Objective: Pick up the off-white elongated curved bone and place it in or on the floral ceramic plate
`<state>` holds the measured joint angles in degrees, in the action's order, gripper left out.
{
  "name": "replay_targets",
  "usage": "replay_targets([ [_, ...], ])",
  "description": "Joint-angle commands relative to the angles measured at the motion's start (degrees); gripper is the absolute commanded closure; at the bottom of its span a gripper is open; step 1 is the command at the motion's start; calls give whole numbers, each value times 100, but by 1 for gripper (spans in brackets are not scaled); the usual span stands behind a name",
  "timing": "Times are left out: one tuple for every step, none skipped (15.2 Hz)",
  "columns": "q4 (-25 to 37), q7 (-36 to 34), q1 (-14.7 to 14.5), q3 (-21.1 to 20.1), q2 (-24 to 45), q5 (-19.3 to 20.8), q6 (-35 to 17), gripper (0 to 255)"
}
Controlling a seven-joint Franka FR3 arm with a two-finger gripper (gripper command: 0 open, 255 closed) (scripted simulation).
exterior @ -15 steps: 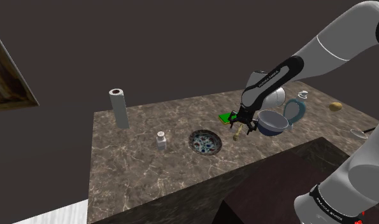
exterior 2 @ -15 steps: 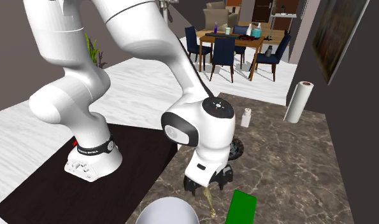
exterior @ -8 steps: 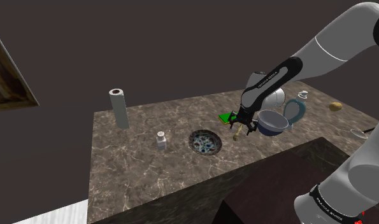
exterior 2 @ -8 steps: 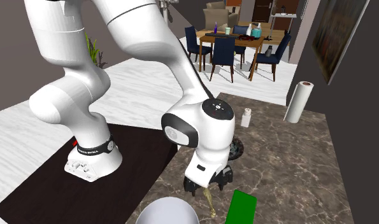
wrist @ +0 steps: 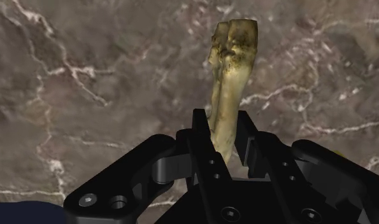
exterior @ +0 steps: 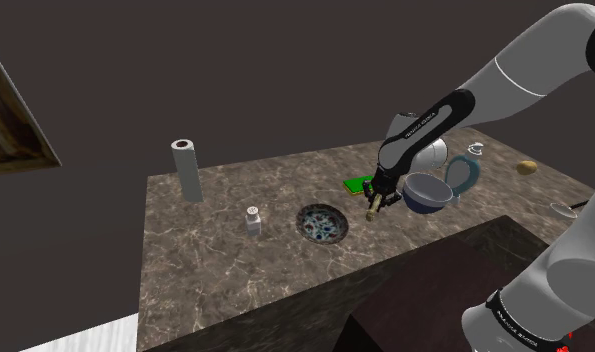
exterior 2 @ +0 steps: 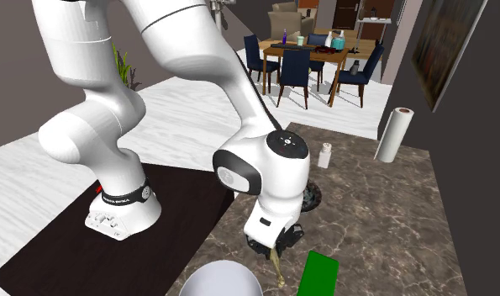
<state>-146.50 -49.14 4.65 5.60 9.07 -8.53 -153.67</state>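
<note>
The yellowish-white, elongated bone (wrist: 231, 70) lies on the dark marble counter (exterior: 235, 260), and my black gripper (wrist: 223, 121) is shut on its near end. Both fingers press against the shaft, and the knobby far end sticks out beyond them. In the shoulder view the gripper (exterior: 376, 200) points down at the bone (exterior: 372, 211), just right of the round floral plate (exterior: 322, 224). In the second exterior view the gripper (exterior 2: 276, 248) stands over the bone (exterior 2: 277, 267), with the plate (exterior 2: 312, 198) partly hidden behind the hand.
A green flat object (exterior: 357, 184) lies just behind the gripper, and a blue bowl (exterior: 428, 192) sits close on the shoulder view's right. A small white bottle (exterior: 253, 220) and a paper towel roll (exterior: 187, 170) stand left of the plate. The counter's front edge runs near the plate.
The fingers have gone from wide apart to closed on the bone. The arm and the bone stay in place.
</note>
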Motion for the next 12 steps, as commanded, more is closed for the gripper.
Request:
replay_targets([
  [2,0,-1,-2,1,0,-2,255],
  [1,0,-1,-2,1,-1,-3,255],
  [-5,-31,-8,13,-85,38,76,255],
  [-7,-60,-14,26,-169,74,156,255],
  [-9,-89,-18,37,-253,110,237,255],
  [-9,-117,-21,47,-336,145,318,255],
  [-8,-144,-23,56,-419,178,400,255],
  [-6,-170,-25,63,-500,210,482,255],
  [-1,-196,-25,69,-580,242,565,255],
  [4,-220,-25,75,-659,271,648,255],
  [11,-243,-25,79,-737,300,732,255],
  [20,-266,-24,83,-813,327,816,255],
])
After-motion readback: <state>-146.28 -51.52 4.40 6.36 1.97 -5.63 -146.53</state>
